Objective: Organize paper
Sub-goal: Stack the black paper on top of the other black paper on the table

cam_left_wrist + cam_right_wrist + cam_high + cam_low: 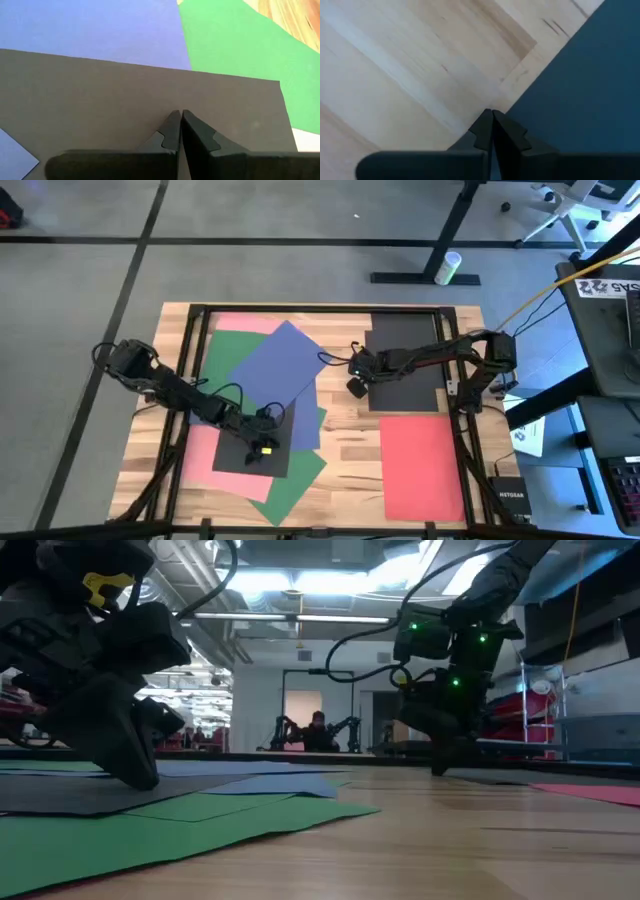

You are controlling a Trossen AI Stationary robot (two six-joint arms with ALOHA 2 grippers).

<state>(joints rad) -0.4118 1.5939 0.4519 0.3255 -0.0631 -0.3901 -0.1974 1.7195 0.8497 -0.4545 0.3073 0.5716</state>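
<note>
Wooden planks made up the table (345, 445), the largest thing in view, framed by dark rails. Across its left half lay the overlapping pile of paper: a green sheet (232, 350) near the far left with a pink sheet (240, 323) showing behind it, a blue sheet (275, 370) tilted on top of the green, another green sheet (295, 480) poking out at the near edge, and a pink sheet (198, 452) at the near left. A black sheet (232, 452) sat on top of that pile near the front. On the right half, apart from the pile, a second black sheet (405, 365) lay toward the far side and a red sheet (422, 467) lay in front of it, near the table's front edge.

The left gripper (262, 447) pressed down on the near black sheet, its fingers (172, 131) closed together with nothing between them. The right gripper (356, 385) stood at the left edge of the far black sheet, fingers (485, 129) likewise together, tips where paper met bare wood.
</note>
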